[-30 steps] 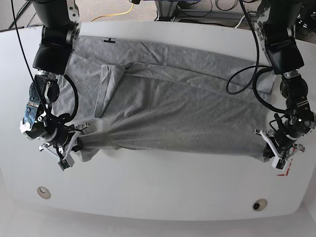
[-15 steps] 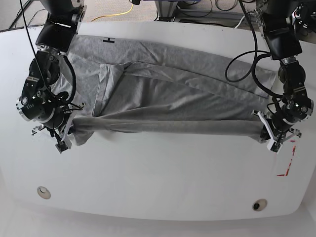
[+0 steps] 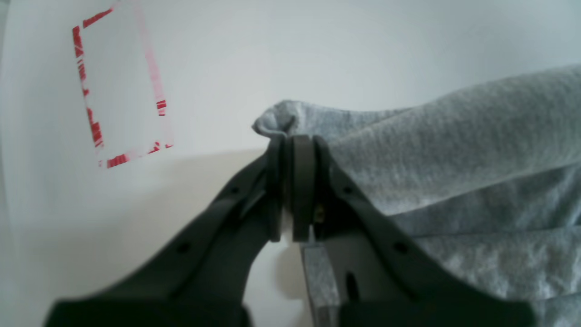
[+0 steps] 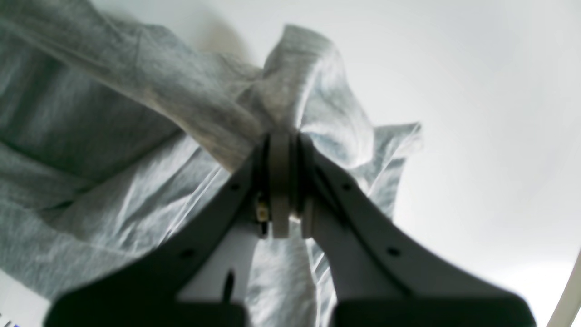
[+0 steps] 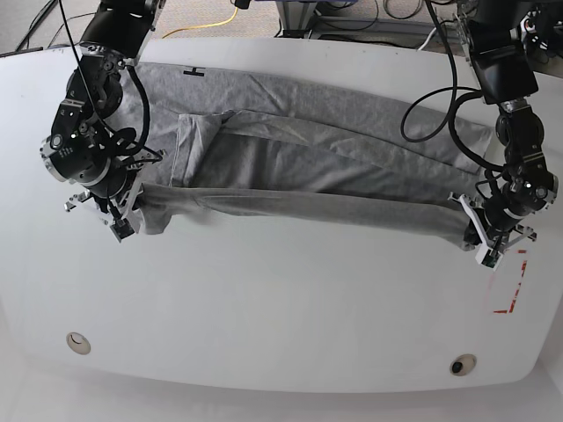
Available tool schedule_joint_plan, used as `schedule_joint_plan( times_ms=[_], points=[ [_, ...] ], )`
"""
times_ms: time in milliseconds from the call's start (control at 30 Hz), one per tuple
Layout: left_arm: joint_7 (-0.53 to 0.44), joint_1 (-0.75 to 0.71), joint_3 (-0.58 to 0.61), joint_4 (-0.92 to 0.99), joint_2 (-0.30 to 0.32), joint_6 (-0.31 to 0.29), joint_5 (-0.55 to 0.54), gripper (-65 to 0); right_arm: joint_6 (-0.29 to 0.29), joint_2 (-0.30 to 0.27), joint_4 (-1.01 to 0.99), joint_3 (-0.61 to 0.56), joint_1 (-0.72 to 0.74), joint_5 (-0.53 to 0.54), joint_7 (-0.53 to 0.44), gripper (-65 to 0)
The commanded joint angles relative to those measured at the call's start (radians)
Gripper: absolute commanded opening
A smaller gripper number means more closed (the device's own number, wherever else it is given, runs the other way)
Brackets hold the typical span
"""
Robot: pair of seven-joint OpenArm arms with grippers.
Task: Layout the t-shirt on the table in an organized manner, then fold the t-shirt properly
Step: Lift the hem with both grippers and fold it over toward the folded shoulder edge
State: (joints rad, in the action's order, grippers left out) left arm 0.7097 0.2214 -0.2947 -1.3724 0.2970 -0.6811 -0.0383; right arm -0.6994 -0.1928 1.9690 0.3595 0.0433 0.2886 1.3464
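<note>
The heather-grey t-shirt (image 5: 308, 167) lies across the white table (image 5: 281, 308), its near edge lifted and stretched in a taut line between both grippers. At the right of the base view my left gripper (image 5: 476, 236) is shut on one end of that edge; the left wrist view shows the t-shirt (image 3: 454, 150) bunched at the pressed-together left gripper (image 3: 292, 138) tips. My right gripper (image 5: 126, 218) at the left of the base view is shut on the other end, and the right wrist view shows folds of the t-shirt (image 4: 136, 136) rising out of the closed right gripper (image 4: 282, 135).
A red tape rectangle (image 5: 510, 286) (image 3: 120, 93) marks the table just in front of the left gripper. Two round grommets (image 5: 77, 341) (image 5: 461, 363) sit near the front edge. Black cables (image 5: 440, 114) hang over the shirt's right side.
Both grippers have carried the held edge away from the front of the table, towards the back. The fold has tightened into a straight line and more bare table shows in front.
</note>
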Motion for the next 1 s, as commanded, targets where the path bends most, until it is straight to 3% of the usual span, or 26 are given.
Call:
schedule_joint_plan(
  times_ms=[0,600,967],
  points=[
    [-0.026,0.045,-0.005,0.02,0.018,0.008,-0.004,-65.0,0.001,0.011,0.019,0.003,-0.007,0.001,-0.012,-64.4],
    [-0.072,0.095,-0.004,0.132,0.061,0.008,-0.002,-65.0,0.001,0.071,0.028,0.005,-0.115,0.001,-0.012,-64.4],
    [-0.069,0.086,-0.004,0.13,0.063,0.007,-0.001,-65.0,0.001,0.072,0.026,0.0,-0.13,0.001,-0.012,-64.4]
  ],
)
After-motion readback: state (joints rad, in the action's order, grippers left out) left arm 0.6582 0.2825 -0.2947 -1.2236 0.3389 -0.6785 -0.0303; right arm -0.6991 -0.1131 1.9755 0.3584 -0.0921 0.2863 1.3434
